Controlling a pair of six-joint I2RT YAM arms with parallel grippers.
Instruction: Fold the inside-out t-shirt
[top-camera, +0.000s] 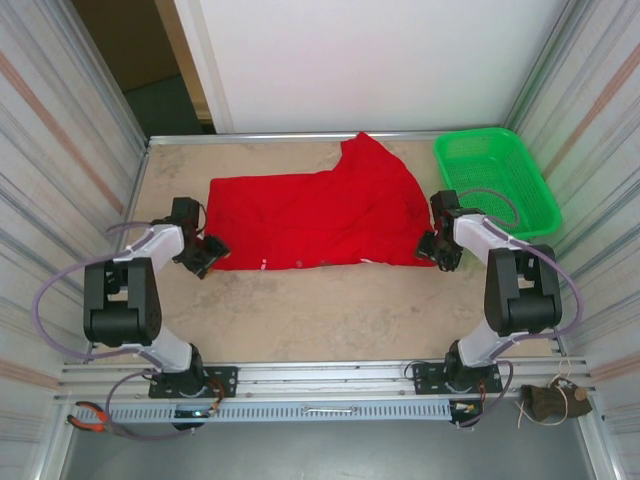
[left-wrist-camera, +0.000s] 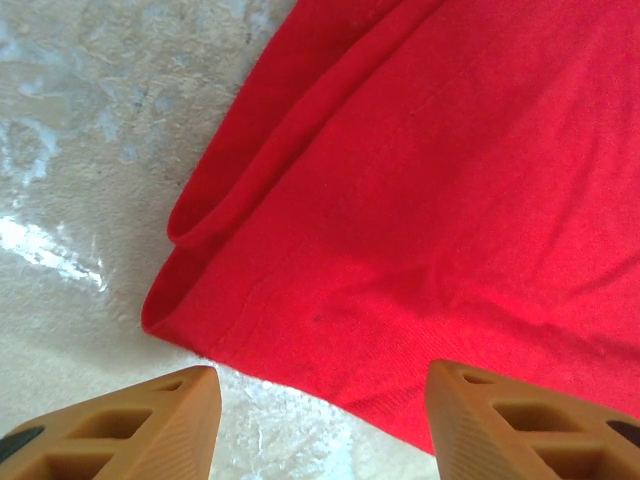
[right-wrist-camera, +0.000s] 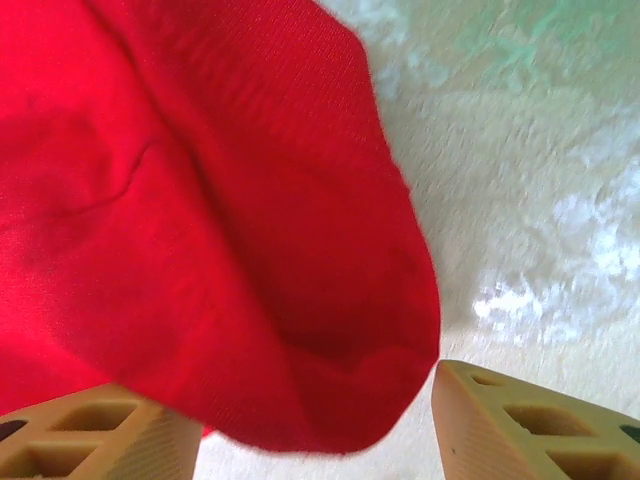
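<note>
I see shirt spread flat across middle of table, long side running left to right. One flap reaches toward far edge, near green basket. Left gripper sits low at shirt's near-left corner. From left wrist, fingers stand apart, hem just ahead, nothing clamped. Right gripper sits at near-right corner, jaws also apart. From right wrist, rounded cloth corner sits between fingers, lapping over one, not pinched.
</note>
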